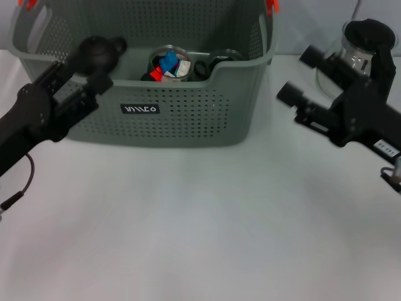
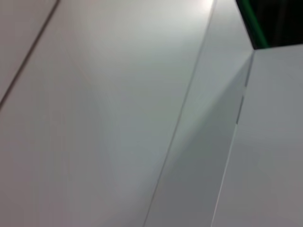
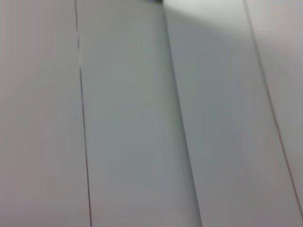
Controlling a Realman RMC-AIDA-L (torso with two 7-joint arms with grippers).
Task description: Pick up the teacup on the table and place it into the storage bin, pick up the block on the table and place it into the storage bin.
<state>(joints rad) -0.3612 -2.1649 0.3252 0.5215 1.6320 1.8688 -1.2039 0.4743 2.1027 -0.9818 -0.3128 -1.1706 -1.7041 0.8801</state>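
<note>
The storage bin [image 1: 188,113], grey-green with perforated sides and orange clips, stands at the back of the white table. Inside it sits a round teacup [image 1: 164,55]. A blue block [image 1: 167,62] and a red piece [image 1: 155,74] rest in or against the cup. My left gripper [image 1: 100,50] hangs at the bin's front left corner, just outside its rim. My right gripper [image 1: 299,75] hovers to the right of the bin, clear of it. Neither holds anything that I can see. Both wrist views show mostly pale flat panels.
A clear glass pot with a black lid [image 1: 363,44] stands at the back right, partly behind my right arm. A dark-rimmed glass item [image 1: 219,59] lies in the bin beside the teacup. The white table [image 1: 200,226] stretches in front of the bin.
</note>
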